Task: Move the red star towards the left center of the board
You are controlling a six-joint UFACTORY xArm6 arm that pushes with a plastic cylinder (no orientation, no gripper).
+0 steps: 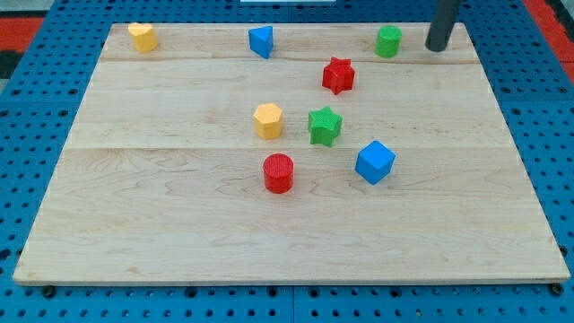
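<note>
The red star [338,75] lies on the wooden board [179,197], right of centre near the view's top. My tip [437,48] is at the board's top right, well to the right of the red star and just right of the green cylinder [388,41]. It touches no block.
A blue triangular block [261,41] and a yellow block [142,37] sit along the top edge. A yellow hexagon [268,120], a green star [325,126], a red cylinder [279,173] and a blue cube [375,161] cluster mid-board. Blue pegboard surrounds the board.
</note>
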